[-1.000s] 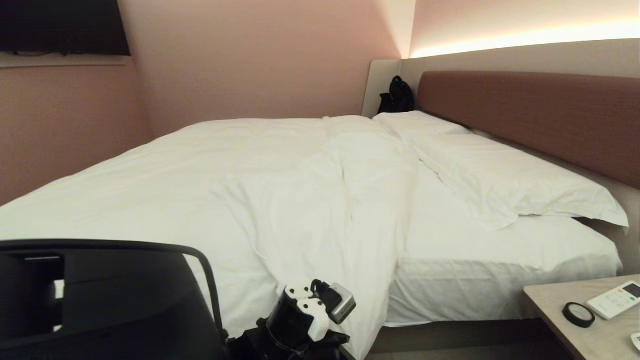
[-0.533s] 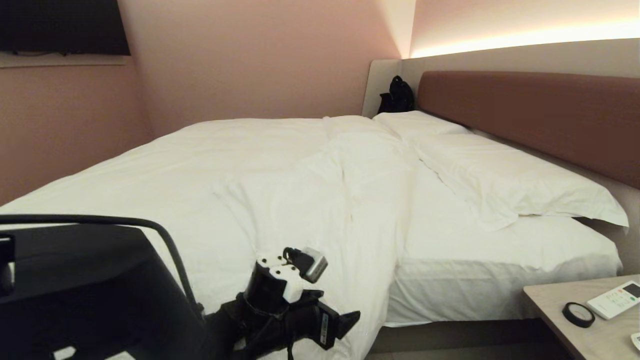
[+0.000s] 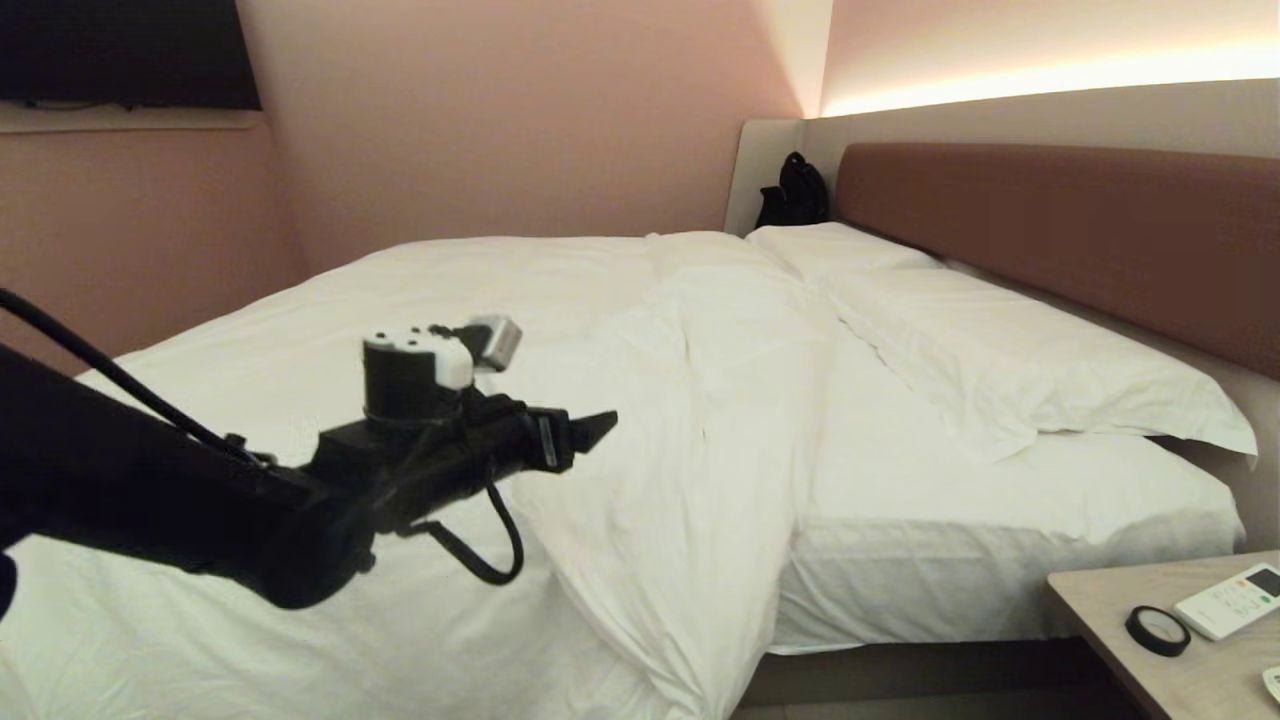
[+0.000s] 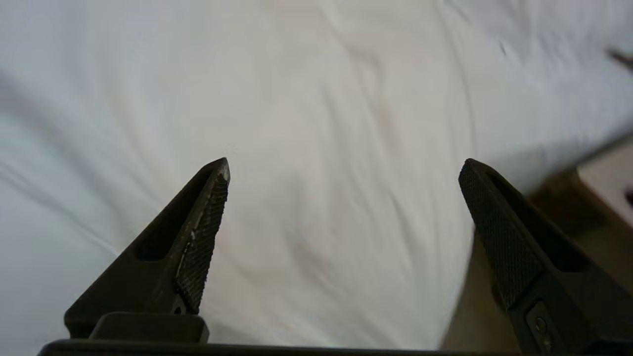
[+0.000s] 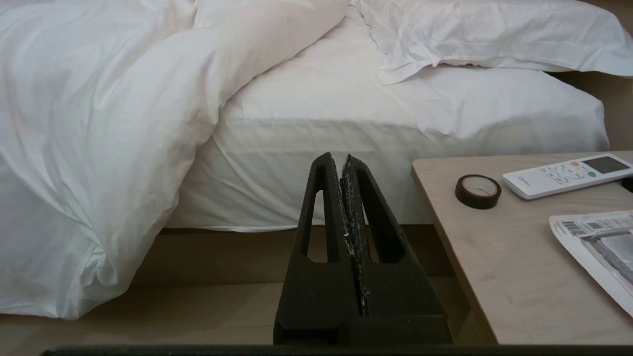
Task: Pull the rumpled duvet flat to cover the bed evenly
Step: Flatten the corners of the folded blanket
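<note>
The white duvet (image 3: 560, 300) lies creased over the left and middle of the bed (image 3: 950, 540). Its edge runs slantwise, and a fold hangs over the near side towards the floor. My left gripper (image 3: 590, 430) hovers above the duvet's near part and points to the right. In the left wrist view the left gripper (image 4: 343, 165) is open, with only duvet cloth (image 4: 321, 148) beneath and nothing between the fingers. My right gripper (image 5: 342, 158) is shut and empty, low beside the bed. It faces the mattress side and the hanging duvet (image 5: 99, 123).
Two white pillows (image 3: 1000, 350) lie along the brown headboard (image 3: 1050, 230), with bare sheet between them and the duvet. A nightstand (image 3: 1130, 600) at the near right holds a tape roll (image 3: 1157, 629) and a remote (image 3: 1228, 600). A black bag (image 3: 795, 190) sits in the far corner.
My left arm has risen from low at the bed's near edge and swung up and left. It now reaches out over the duvet. The duvet and the right arm have not moved.
</note>
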Tool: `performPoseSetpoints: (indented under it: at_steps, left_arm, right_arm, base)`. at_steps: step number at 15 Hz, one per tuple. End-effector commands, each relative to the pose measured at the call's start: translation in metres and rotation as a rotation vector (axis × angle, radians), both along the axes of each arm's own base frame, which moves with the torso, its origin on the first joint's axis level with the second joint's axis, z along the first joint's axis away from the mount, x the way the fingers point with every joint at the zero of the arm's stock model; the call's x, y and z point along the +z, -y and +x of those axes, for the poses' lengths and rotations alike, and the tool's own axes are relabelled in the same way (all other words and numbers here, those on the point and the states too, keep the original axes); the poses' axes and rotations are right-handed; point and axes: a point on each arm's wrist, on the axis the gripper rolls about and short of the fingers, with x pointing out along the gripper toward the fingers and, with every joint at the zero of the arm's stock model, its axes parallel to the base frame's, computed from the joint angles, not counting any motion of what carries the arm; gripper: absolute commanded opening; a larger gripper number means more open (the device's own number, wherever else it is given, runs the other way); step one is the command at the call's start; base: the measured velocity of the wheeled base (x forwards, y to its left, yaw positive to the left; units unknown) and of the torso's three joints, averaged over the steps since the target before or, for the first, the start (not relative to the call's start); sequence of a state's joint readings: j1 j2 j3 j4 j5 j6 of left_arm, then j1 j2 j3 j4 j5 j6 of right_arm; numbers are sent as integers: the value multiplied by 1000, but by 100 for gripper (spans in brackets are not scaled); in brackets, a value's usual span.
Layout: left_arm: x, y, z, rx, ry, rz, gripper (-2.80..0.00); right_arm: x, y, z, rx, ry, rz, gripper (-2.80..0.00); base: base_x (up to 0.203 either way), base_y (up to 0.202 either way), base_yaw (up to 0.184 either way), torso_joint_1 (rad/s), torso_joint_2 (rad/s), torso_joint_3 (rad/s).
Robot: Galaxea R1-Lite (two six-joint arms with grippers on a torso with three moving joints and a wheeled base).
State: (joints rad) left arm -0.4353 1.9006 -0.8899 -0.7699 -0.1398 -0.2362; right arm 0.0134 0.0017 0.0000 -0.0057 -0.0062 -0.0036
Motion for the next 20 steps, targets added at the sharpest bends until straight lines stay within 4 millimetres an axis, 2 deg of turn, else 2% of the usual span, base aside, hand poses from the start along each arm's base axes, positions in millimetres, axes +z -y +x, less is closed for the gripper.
performPoseSetpoints:
  at_steps: [1, 3, 6, 9, 12, 15, 20]
  left_arm:
    - [35, -23, 17, 82, 44, -36, -280]
    - [42, -39, 30, 140, 20, -56, -280]
    - [41, -49, 45, 178, 7, -91, -280]
    - [29, -57, 84, 248, -65, -193, -280]
    - [13, -58, 112, 328, -247, -303, -280]
    - [-7, -62, 133, 400, -373, -325, -280]
    - [-32, -69, 159, 443, -362, -277, -280]
  right_arm:
    - [0, 0, 0, 0, 0, 0, -280]
    - [0, 0, 0, -1, -1, 0, -280]
    - [0, 0, 0, 0, -1, -1, -280]
    - [0, 0, 0, 0, 0, 1, -280]
    - [0, 0, 0, 0, -1, -1, -280]
    - [0, 0, 0, 0, -1, 1, -280]
    - [0, 0, 0, 0, -1, -1, -280]
  base:
    - [0, 0, 0, 0, 0, 0]
    - [0, 0, 0, 0, 0, 0]
    - [0, 0, 0, 0, 0, 0]
    - [0, 0, 0, 0, 0, 0]
    - [0, 0, 0, 0, 0, 0]
    - [0, 0, 0, 0, 0, 0]
    - [0, 0, 0, 0, 0, 0]
